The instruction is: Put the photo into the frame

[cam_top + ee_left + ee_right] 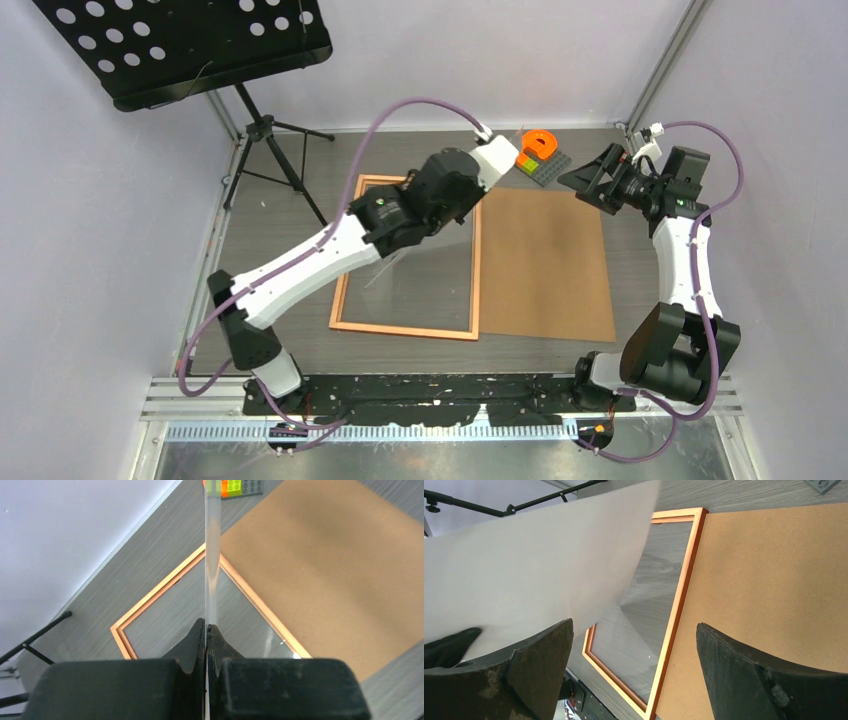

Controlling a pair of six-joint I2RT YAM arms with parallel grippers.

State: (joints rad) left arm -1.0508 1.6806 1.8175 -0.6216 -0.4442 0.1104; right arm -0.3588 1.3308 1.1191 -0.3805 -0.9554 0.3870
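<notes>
Here, the photo (534, 555), white back bowed, edge-on between pinched left jaws; right jaws wide, empty.

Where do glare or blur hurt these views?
Left wrist: the photo, edge-on, smears into a pale streak; the left gripper is a dark, soft mass; a small glint sits low on the frame. Right wrist: the photo's white back is soft-focus and mirrored in the glass. Top external: even light, sharp, mild sheen on the glass.
</notes>
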